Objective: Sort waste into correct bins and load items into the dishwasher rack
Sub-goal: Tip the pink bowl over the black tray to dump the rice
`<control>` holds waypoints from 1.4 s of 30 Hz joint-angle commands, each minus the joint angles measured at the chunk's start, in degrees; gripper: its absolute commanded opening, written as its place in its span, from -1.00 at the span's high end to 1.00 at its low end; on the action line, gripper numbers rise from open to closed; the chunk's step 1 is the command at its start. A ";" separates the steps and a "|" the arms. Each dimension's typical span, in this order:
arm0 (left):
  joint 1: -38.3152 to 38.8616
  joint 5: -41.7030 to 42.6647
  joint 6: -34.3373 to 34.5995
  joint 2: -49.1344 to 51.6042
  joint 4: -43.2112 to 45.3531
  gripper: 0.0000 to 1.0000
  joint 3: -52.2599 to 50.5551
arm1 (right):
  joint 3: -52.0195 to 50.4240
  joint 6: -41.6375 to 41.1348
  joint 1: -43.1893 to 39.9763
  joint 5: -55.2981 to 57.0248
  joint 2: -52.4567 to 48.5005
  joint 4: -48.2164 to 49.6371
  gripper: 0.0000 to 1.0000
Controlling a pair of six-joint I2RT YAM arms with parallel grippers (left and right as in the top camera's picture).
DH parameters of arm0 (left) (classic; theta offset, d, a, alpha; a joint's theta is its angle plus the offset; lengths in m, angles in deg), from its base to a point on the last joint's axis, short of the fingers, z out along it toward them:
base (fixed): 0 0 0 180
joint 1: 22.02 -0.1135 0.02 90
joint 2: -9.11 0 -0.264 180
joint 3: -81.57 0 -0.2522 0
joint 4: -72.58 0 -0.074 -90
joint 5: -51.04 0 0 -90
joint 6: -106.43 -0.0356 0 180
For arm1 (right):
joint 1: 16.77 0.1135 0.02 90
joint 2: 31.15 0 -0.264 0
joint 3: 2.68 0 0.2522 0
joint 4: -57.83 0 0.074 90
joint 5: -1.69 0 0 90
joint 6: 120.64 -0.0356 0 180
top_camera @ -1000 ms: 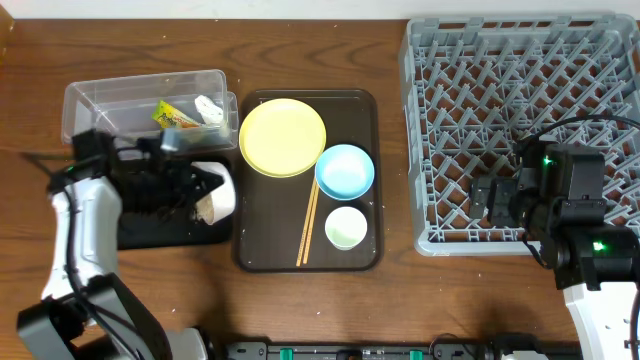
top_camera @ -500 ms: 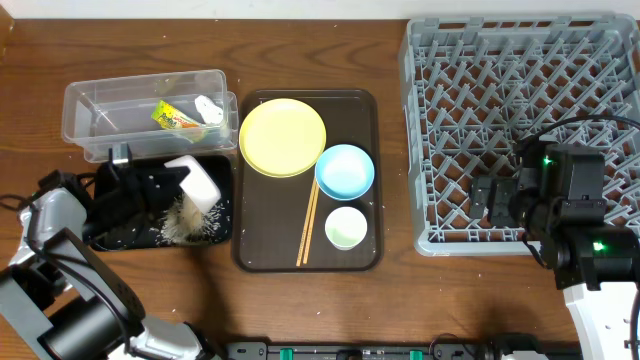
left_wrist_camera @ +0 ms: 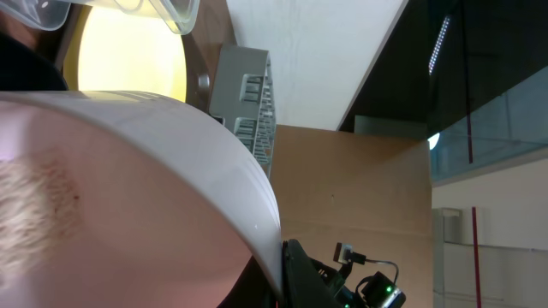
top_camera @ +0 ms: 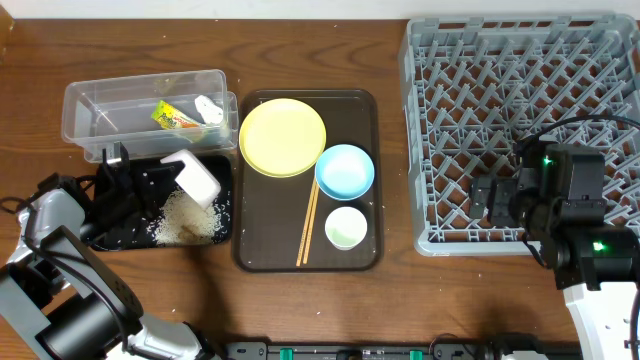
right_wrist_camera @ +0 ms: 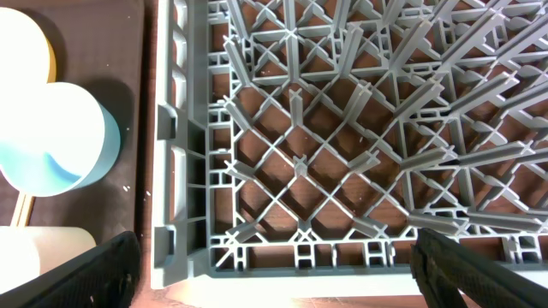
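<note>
Near the counter's left edge, above the black tray [top_camera: 128, 238]: pale bowl [top_camera: 197, 178] tilted, clamped in left gripper [top_camera: 165, 180]. Shake gently, mouth low over the rice [top_camera: 185, 222], avoiding spill. Idle over dishwasher rack [right_wrist_camera: 295, 162], right gripper [right_wrist_camera: 274, 274] spread wide.

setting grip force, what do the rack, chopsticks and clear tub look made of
Rack: moulded grey plastic, matt, judging by its uniform lattice ribs. Chopsticks: probably bare wood or bamboo, pale tan and dull; the grain is too small to see. Clear tub: glossy transparent plastic, since the table shows through its walls.
</note>
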 commanded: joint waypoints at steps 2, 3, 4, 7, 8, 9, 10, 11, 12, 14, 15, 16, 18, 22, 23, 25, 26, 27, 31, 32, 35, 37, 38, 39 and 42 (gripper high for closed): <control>-0.24 1.44 0.04 0.15 1.49 0.88 -0.11 | 0.59 0.55 0.81 -0.26 0.15 -0.09 -0.98; -0.24 0.59 0.04 0.15 2.40 0.88 -0.11 | 0.59 0.55 0.81 -0.26 0.15 -0.07 -0.98; -0.24 -0.59 0.09 0.15 3.32 0.88 -0.11 | 0.59 0.55 0.81 -0.26 0.15 -0.09 -0.99; -0.24 -3.34 0.96 0.15 4.13 0.88 -0.11 | 0.59 0.55 0.81 -0.26 0.15 -0.09 -0.98; -0.24 -3.78 1.81 0.15 4.22 0.88 -0.11 | 0.59 0.55 0.81 -0.26 0.15 -0.09 -0.98; -0.24 -3.82 2.49 0.15 4.37 0.88 -0.11 | 0.59 0.55 0.81 -0.26 0.15 -0.09 -0.99; -0.24 -3.82 2.67 0.15 4.37 0.88 -0.11 | 0.59 0.55 0.81 -0.26 0.15 -0.09 -0.98; -0.24 -3.80 2.67 0.15 4.37 0.88 -0.11 | 0.59 0.55 0.81 -0.26 0.15 -0.09 -0.98; -0.24 -3.82 2.64 0.15 4.37 0.88 -0.11 | 0.59 0.55 0.81 -0.26 0.15 -0.09 -0.99; -0.24 -3.82 2.64 0.15 4.50 0.88 -0.11 | 0.59 0.55 0.81 -0.26 0.15 -0.09 -0.98; -0.24 -3.87 2.64 0.15 4.85 0.88 -0.11 | 0.59 0.55 0.81 -0.26 0.15 -0.09 -0.98; -0.24 -3.87 2.64 0.15 5.27 0.88 -0.11 | 0.59 0.55 0.81 -0.26 0.15 -0.09 -0.98; -0.24 -3.89 2.64 0.15 7.10 0.88 -0.11 | 0.59 0.55 0.81 -0.26 0.15 -0.09 -0.98; -0.24 -0.68 1.75 0.15 8.22 0.88 -0.11 | 0.59 0.55 0.81 -0.26 0.15 -0.09 -0.98; -0.22 1.18 0.46 0.15 8.22 0.88 -0.11 | 0.59 0.55 0.81 -0.24 0.15 -0.09 -0.98; -0.24 1.86 -0.42 0.15 8.50 0.88 -0.11 | 0.59 0.55 0.81 -0.24 0.15 -0.07 -0.99; -0.26 1.79 -0.39 0.15 8.81 0.88 -0.11 | 0.59 0.55 0.81 -0.24 0.15 -0.09 -0.99; -0.28 1.42 -0.37 0.15 9.40 0.88 -0.11 | 0.59 0.55 0.81 -0.26 0.15 -0.09 -0.99; -0.35 -2.60 3.06 0.15 10.21 0.88 -0.11 | 0.59 0.55 0.81 -0.26 0.15 -0.09 -0.98; -0.33 -2.23 3.08 0.15 10.10 0.88 -0.11 | 0.59 0.55 0.81 -0.26 0.15 -0.09 -0.99; -0.35 1.86 0.90 0.15 10.19 0.88 -0.11 | 0.59 0.55 0.81 -0.24 0.15 -0.09 -0.99; -0.35 1.05 0.98 0.15 10.78 0.88 -0.11 | 0.59 0.55 0.81 -0.24 0.15 -0.09 -0.99; -0.35 -0.09 1.27 0.15 10.78 0.88 -0.11 | 0.59 0.55 0.81 -0.24 0.15 -0.09 -0.99; -0.35 -1.33 2.34 0.15 10.78 0.88 -0.11 | 0.59 0.55 0.81 -0.24 0.15 -0.09 -0.99; -0.33 0.61 3.06 0.13 10.38 0.88 -0.11 | 0.59 0.55 0.81 -0.26 0.15 -0.09 -0.99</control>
